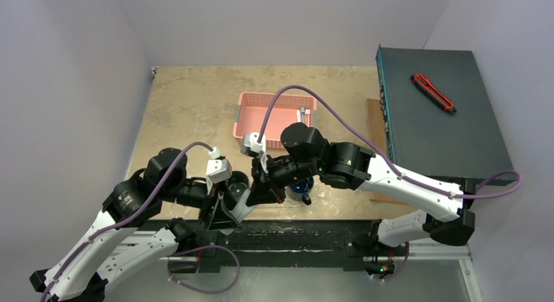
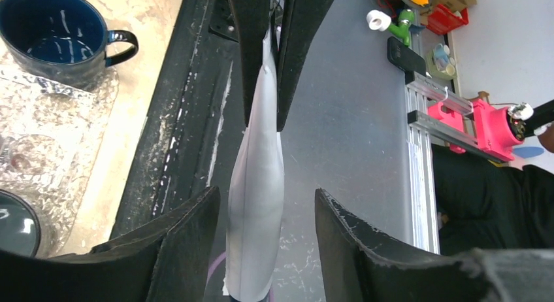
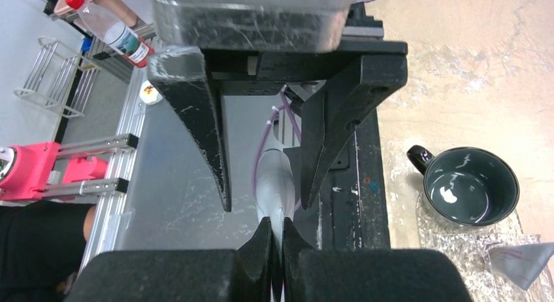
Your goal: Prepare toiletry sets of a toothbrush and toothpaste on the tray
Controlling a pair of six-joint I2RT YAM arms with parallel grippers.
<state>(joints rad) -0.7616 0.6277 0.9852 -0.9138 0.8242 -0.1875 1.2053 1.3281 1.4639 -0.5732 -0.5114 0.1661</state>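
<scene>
At the near edge of the table [image 1: 196, 106], over the black rail, you're in a handover pose.

- Right gripper [image 3: 274, 222]: fingers clamped together on the thin flat end of the silver toothpaste tube [image 2: 256, 230].
- Left gripper [image 2: 266, 192]: spread wide, one finger either side of the tube's fat body. Neither pad looks to be touching. The tube sits off-centre in the gap, closer to the tabletop-side finger.

Geometry that matters: the tube's long axis runs along the line between the two grippers, nose to nose. It enters the left gap lengthwise, not across it. Both sets of fingers squeeze the same way.

The see-through tray [image 2: 46, 138] lies on the tabletop beside the handover, toward the table from the rail. The blue mug [image 2: 52, 34] and grey mug [image 3: 470, 184] are at its edge. In the top view the arms cover the tray, so you can't rank which arm is nearer.

The pink basket [image 1: 274, 112] is further back. There's something small and pale in its corner, too small to identify.

My read:
- Draw the left back open, then take the tube to the tray with the right.
- Risk: the soft tube bulges or slips if it's gripped off-centre.
</scene>
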